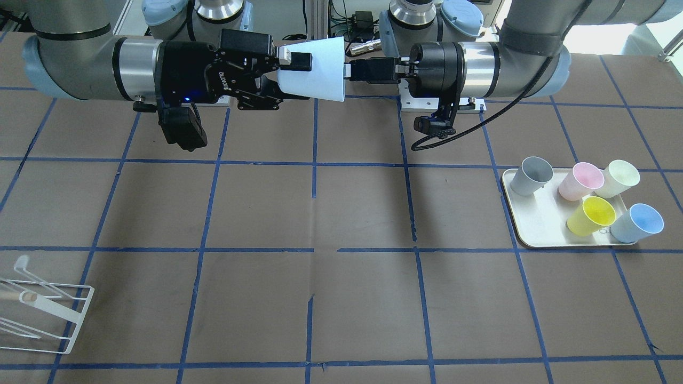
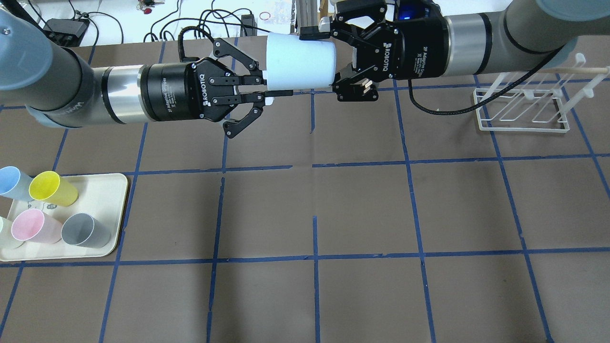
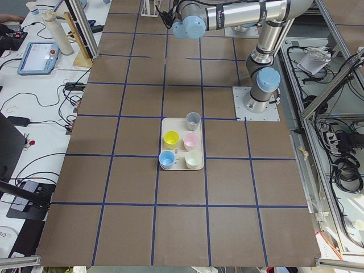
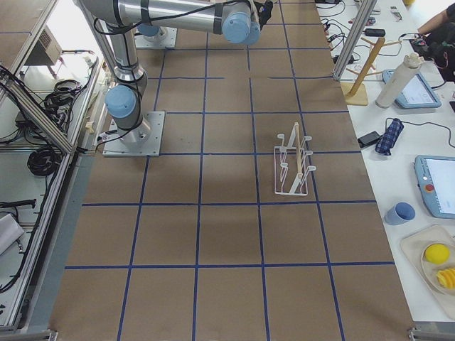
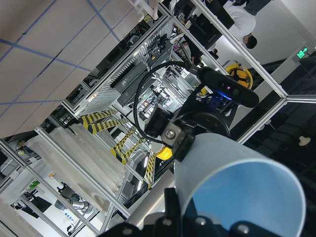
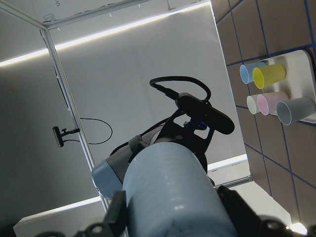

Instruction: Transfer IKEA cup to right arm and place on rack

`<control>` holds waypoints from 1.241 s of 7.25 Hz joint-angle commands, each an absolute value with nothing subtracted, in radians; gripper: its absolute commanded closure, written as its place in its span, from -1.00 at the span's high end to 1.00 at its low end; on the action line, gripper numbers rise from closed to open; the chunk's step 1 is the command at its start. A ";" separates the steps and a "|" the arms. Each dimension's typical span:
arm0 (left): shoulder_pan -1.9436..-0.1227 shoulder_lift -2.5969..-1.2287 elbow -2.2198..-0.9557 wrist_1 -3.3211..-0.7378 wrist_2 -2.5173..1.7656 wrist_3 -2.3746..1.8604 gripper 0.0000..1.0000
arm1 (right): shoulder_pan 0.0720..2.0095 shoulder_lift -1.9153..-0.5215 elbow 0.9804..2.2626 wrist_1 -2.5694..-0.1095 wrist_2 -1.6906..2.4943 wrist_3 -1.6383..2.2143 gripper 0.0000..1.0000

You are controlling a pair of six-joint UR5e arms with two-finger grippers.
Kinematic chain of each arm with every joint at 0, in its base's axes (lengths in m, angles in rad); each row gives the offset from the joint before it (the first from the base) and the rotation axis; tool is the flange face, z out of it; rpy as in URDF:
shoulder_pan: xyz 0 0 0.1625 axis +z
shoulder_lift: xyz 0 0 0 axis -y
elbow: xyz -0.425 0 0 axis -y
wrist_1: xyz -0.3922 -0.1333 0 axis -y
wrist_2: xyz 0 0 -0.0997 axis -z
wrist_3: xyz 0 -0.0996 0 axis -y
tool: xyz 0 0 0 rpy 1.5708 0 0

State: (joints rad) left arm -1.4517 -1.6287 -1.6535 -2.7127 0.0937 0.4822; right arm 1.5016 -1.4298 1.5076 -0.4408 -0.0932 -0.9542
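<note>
The pale blue IKEA cup lies sideways in the air between my two grippers, near the robot's side of the table. It also shows in the overhead view. My left gripper is opening around the rim wall at the cup's open mouth. My right gripper spans the cup's narrow closed end, and its fingers lie against both sides of the cup. The white wire rack stands empty on the table on my right side.
A cream tray on my left side holds several cups. Among them are a second pale blue one, a yellow one, a pink one and a grey one. Blue tape lines cross the brown table.
</note>
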 commanded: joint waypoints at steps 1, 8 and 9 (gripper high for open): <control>-1.447 -1.629 -1.651 -2.714 0.097 0.480 0.87 | 1.502 -1.430 1.499 -0.443 -0.094 -0.954 -0.04; -1.229 -1.620 -1.540 -2.350 0.713 0.345 0.98 | 1.485 -1.424 1.470 -0.610 -0.364 -0.922 -0.09; -1.230 -1.615 -1.540 -2.159 0.918 0.240 0.99 | 1.485 -1.424 1.470 -0.650 -0.433 -0.907 -0.09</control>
State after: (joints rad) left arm -1.2310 -1.6192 -1.5548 -2.3629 0.6955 0.3533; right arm 1.4842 -1.4254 1.4687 -0.5878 -0.3439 -0.9228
